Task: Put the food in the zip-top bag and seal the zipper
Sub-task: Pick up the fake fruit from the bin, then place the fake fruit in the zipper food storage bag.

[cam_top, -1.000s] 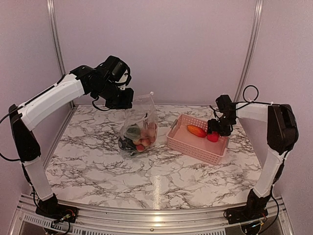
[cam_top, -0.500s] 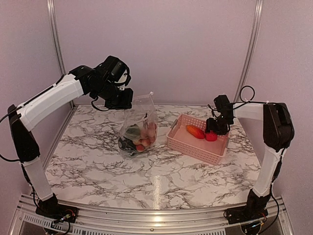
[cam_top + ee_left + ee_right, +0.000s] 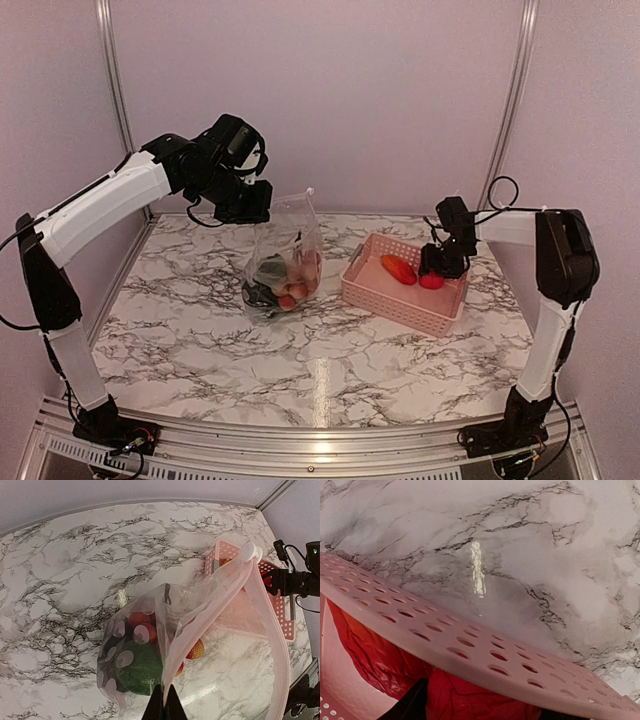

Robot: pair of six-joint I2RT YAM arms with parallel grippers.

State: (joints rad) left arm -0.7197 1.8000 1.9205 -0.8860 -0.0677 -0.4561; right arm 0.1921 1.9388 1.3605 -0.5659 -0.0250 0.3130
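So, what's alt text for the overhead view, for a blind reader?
The left gripper holds a clear zip-top bag of toy food upright on a marble table. The right gripper reaches into a pink basket, at a red piece beside a mango.

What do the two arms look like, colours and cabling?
Same build on both. Left arm and right arm: white shells on the long links, chunky black joint housings. Left gripper and right gripper are all black. Thin black cables loop loose near each wrist. No markings legible.
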